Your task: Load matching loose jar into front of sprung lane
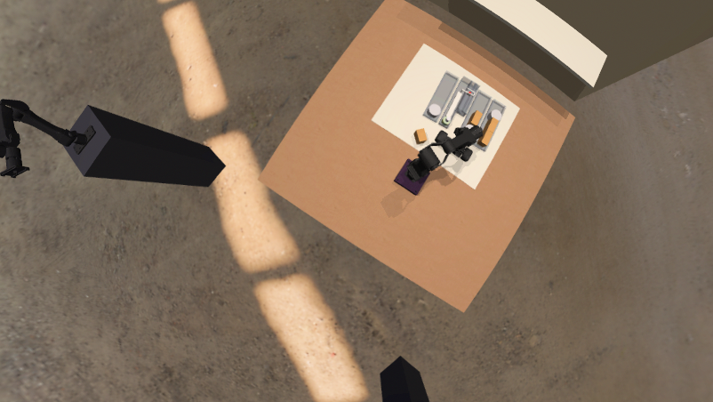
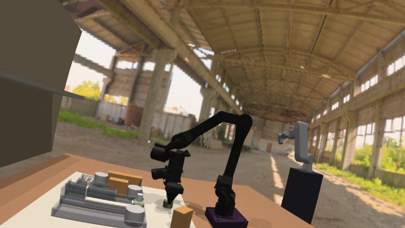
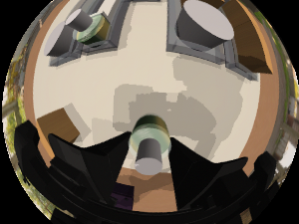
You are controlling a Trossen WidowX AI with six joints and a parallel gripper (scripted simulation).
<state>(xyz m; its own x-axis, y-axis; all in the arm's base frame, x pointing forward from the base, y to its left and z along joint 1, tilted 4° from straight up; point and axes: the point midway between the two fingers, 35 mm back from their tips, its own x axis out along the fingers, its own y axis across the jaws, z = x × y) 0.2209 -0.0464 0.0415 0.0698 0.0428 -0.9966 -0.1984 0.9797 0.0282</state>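
Behind the tabletop stretched an open hall with concrete columns and a truss roof. On the tabletop lay a pale mat carrying a grey lane rack.

Loose jar: small, green-bodied, grey cap, upright on the mat just in front of the rack and near a tan block. Its match, the lane jar, stood at the front of the second lane from the left in the top view; the lanes on either side held wider grey cylinders.

End effector pointed straight down over the loose jar. Fingers were partway closed with the jar between them; whether they had already clamped it or were only closing cannot be told.

Handling judgement: the jar looked rigid, light and smooth-sided, so probably slippery. The narrow cap gives little surface. A hold low on the wider green body, squarely across it, seemed safer, keeping the jar upright for pushing the row back against the spring.
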